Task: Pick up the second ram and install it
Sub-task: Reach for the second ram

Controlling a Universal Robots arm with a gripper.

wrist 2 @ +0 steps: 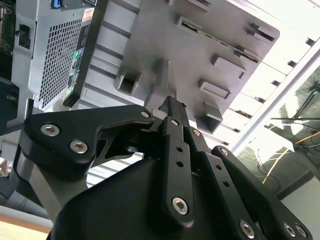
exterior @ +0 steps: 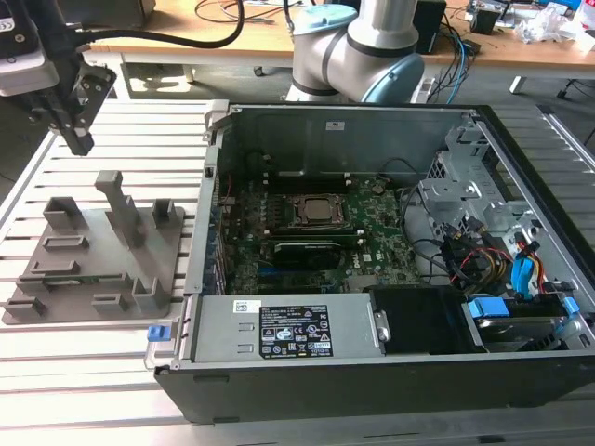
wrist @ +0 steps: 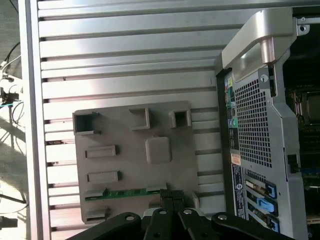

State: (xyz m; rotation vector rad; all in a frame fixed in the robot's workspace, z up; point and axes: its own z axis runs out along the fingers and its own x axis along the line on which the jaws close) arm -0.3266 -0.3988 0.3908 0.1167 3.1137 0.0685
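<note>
black gripper [wrist: 168, 196] fingers look pinched together on nothing, hovering over the grey holder tray [wrist: 125, 160], and the second ram [wrist: 131, 192] sits on edge in a tray slot just below the tips, long axis running along that tray edge.

Open air lies between the gripper [exterior: 82, 144] and the tray [exterior: 93, 249]. Upright posts [exterior: 113, 190] crowd the tray, and the case [exterior: 372, 386] stands just beside it.
</note>
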